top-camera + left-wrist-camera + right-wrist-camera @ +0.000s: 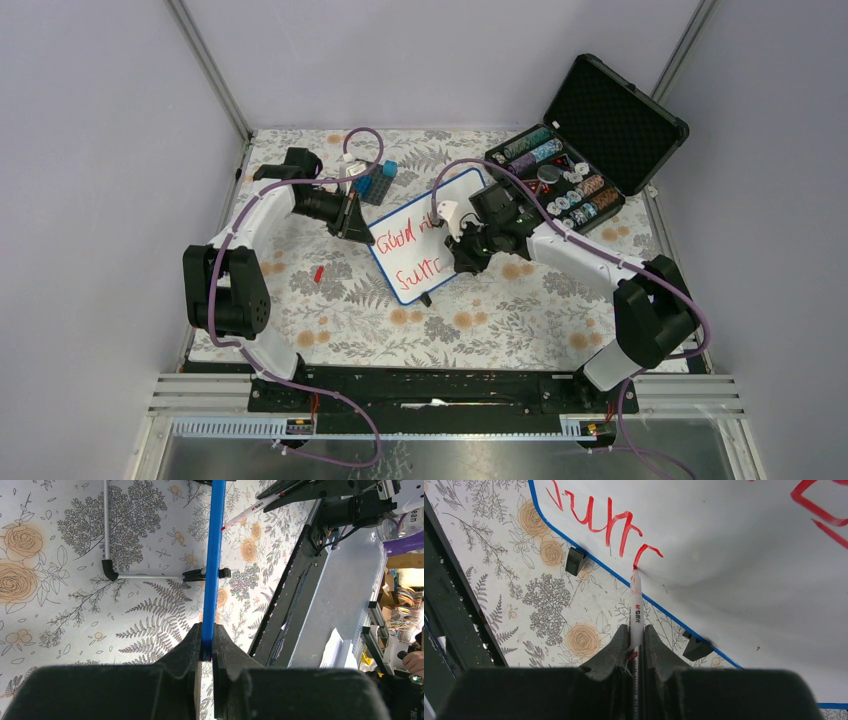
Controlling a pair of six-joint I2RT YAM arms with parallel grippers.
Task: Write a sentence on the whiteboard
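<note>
The whiteboard [420, 222], white with a blue rim, stands tilted at mid-table. Red letters [418, 267] in two lines read roughly "Good vi" and "Surro". My left gripper [352, 216] is shut on the board's left edge; the left wrist view shows the blue rim [214, 570] edge-on between its jaws [207, 647]. My right gripper [462, 250] is shut on a white marker [636, 611]. The marker's red tip touches the board [734, 570] at the end of the last red letter [644, 552] of the lower line. The right arm hides part of the upper line.
An open black case [590, 135] with poker chips stands at the back right. Blue bricks [378, 180] sit behind the board. A small red piece [318, 272] lies on the floral cloth at the left. The board's black feet [574, 561] rest on the cloth.
</note>
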